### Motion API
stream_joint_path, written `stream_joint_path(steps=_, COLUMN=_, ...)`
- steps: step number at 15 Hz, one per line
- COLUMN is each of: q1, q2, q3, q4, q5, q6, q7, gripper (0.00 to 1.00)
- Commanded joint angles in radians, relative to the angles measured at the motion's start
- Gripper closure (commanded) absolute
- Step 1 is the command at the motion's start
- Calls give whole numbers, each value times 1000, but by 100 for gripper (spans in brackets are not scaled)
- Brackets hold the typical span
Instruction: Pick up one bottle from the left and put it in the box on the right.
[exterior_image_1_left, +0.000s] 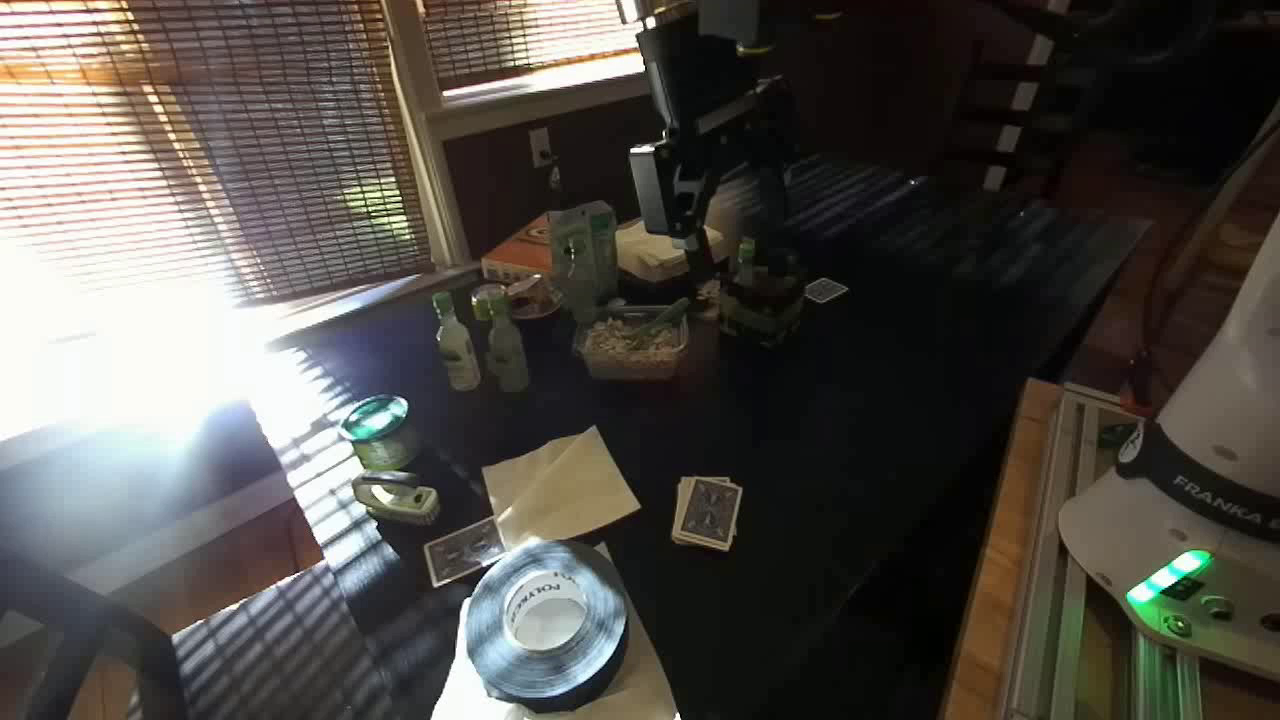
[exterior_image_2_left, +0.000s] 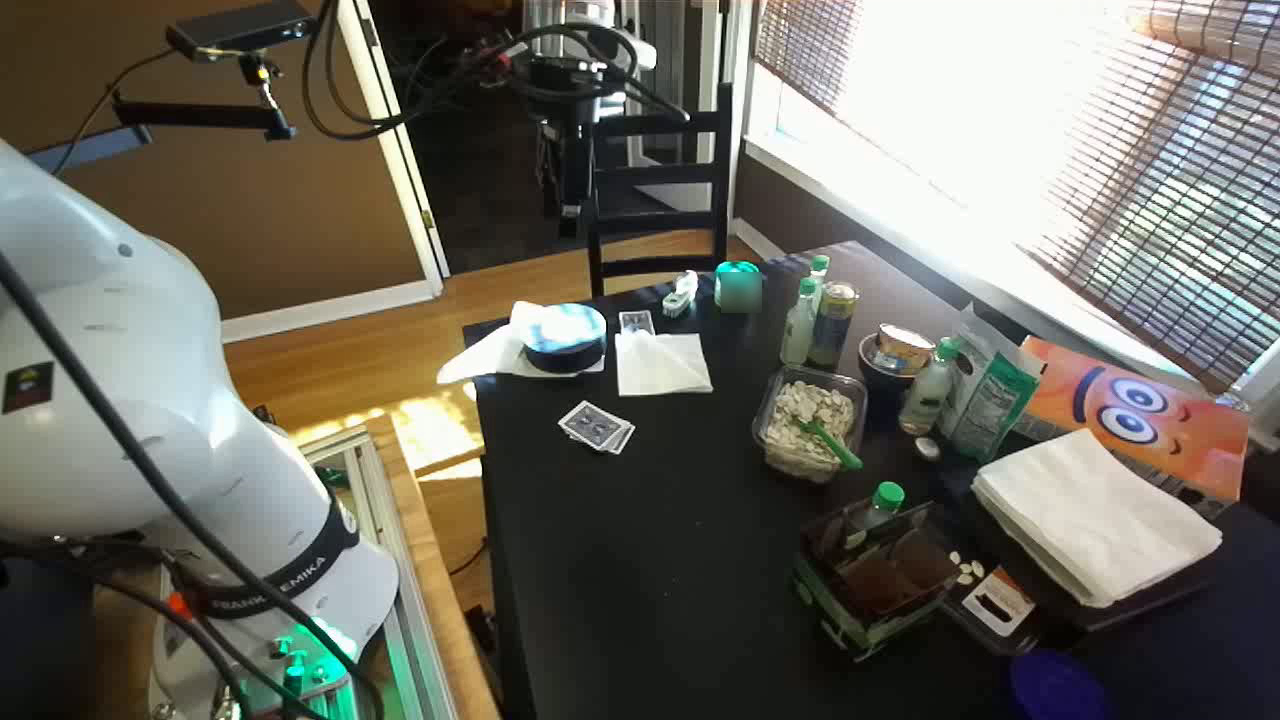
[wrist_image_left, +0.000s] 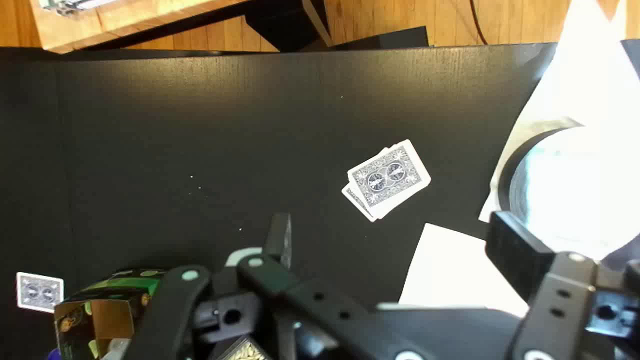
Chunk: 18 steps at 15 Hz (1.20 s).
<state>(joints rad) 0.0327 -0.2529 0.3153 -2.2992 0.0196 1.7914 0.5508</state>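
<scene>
Woven blinds (exterior_image_2_left: 1190, 150) are letting sunlight in, striping one end of the dark counter (exterior_image_2_left: 650, 590). High above it, my pincer (wrist_image_left: 397, 241) is hanging spread wide, gripping nothing. Beneath me, to the right, the uncovered box (exterior_image_2_left: 850, 628) is holding a green-capped bottle (exterior_image_2_left: 880, 508); I am not able to tell whether that one is the task's. Beyond me to the left, a close pair of bottles (exterior_image_1_left: 508, 358) is standing, so I may be finishing this job or only starting it.

If I am fetching one of those, its neighbour could be toppling from a nudge, since they are standing so near each other, with a tall can (exterior_image_2_left: 835, 325) crowding them. Glare could be washing out the translucent sides and spoiling my aim. Over the box, I could be clipping the rim or the bottle inside, because the room there is looking tight.

Just outward of me, a tub of flakes (exterior_image_2_left: 795, 463) is sitting between pair and box, its green spoon (exterior_image_2_left: 838, 450) poking over the edge into a low carrying path. Playing cards (exterior_image_2_left: 597, 427) on my near side, and a napkin (exterior_image_2_left: 670, 368) and tape roll (exterior_image_2_left: 566, 340) leftward, are lying off that route.
</scene>
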Motion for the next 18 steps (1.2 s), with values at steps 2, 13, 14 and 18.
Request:
stream_joint_path(steps=2, q1=33, q2=3, q3=-31, q4=1, q5=-7, q6=-1, q7=7, gripper=0)
stream_joint_path(steps=13, q1=11, q2=66, q3=-79, q4=10, q5=-8, q6=280, q7=6, gripper=0)
stream_joint_path(steps=14, q1=5, q2=95, q3=-97, q4=22, q5=-21, q6=344, q7=-14, gripper=0)
stream_joint_path(steps=18, q1=2, q2=280, q3=-150, q4=151, q5=-75, q6=446, q7=-93, gripper=0)
